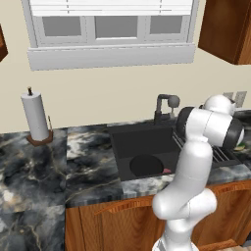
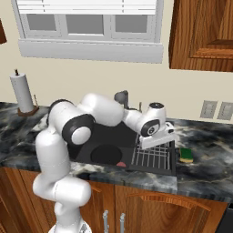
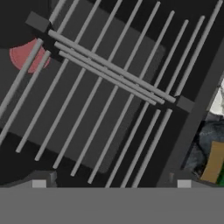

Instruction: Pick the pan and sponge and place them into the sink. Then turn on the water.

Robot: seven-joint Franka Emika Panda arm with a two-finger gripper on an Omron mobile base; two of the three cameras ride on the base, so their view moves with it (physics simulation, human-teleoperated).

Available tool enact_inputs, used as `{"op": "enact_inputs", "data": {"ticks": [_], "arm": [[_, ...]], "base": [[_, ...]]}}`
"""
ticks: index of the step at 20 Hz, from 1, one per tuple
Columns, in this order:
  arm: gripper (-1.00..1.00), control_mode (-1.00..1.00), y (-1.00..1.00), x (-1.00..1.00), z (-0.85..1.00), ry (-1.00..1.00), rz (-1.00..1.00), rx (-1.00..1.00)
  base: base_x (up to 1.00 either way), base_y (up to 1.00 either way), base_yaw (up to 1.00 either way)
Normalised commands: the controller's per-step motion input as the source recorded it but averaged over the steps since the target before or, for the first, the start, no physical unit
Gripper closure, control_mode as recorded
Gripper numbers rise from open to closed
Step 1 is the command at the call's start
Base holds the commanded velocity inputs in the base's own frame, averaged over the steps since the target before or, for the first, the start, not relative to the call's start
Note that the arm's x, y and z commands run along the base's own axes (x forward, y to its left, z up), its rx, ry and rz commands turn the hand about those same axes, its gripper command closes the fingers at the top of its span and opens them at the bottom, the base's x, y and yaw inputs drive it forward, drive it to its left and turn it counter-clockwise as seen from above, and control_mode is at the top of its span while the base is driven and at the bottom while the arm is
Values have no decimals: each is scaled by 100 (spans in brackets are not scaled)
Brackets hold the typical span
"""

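Note:
The black pan (image 1: 146,166) lies flat on the floor of the dark grey sink (image 1: 128,138), next to a small red mark (image 2: 121,164). The yellow and green sponge (image 2: 185,154) sits on the counter just right of the sink; its yellow side (image 3: 214,161) is at the right edge of the hand view. My gripper (image 2: 155,142) hangs over the ribbed drying rack (image 2: 152,157), left of the sponge. It is open, fingertips (image 3: 38,183) wide apart, nothing between them. No water runs from the dark faucet (image 1: 164,107).
A paper towel roll (image 1: 35,117) stands on the marble counter (image 1: 44,166) at the far left. A window sill runs above the sink and wooden wall cabinets (image 2: 202,34) hang at the upper right. Wall outlets (image 2: 217,109) sit behind the sponge.

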Motion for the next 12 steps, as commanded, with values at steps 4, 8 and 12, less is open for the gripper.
{"op": "enact_inputs", "data": {"ticks": [4,8,12], "arm": [[-100,-100,-34,21,0,2,1,2],[-100,-100,-31,29,0,4,0,2],[-100,-100,-32,26,0,2,0,1]], "base": [[0,0,0],[0,0,0],[0,0,0]]}}
